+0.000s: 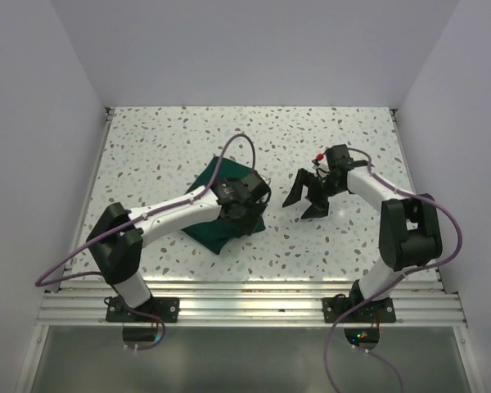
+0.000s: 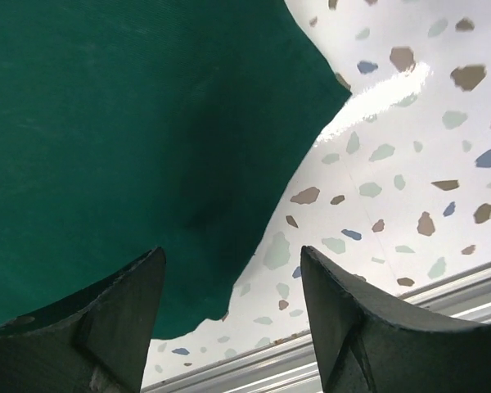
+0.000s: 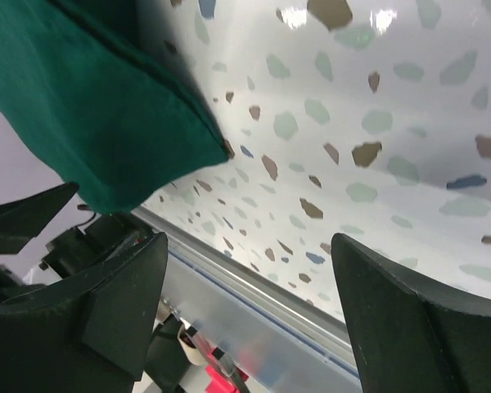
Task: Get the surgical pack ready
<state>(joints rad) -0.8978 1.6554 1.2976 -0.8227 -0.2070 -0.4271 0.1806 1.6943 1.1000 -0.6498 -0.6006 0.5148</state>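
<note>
The surgical pack [image 1: 213,228] is a dark green fabric bundle folded compact on the speckled table, left of centre. My left gripper [image 1: 254,214] hovers over its right part, open and empty; in the left wrist view the gripper [image 2: 233,262] shows the green fabric [image 2: 131,131] below and between its spread fingers. My right gripper [image 1: 304,201] is open and empty over bare table to the right of the bundle. In the right wrist view the gripper [image 3: 245,246] faces a corner of the green bundle [image 3: 98,123] at upper left.
The speckled table [image 1: 360,155] is walled in white at the back and both sides. A metal rail [image 1: 254,307] runs along the near edge, with both arm bases on it. The left arm's purple cable [image 1: 229,155] arcs over the bundle.
</note>
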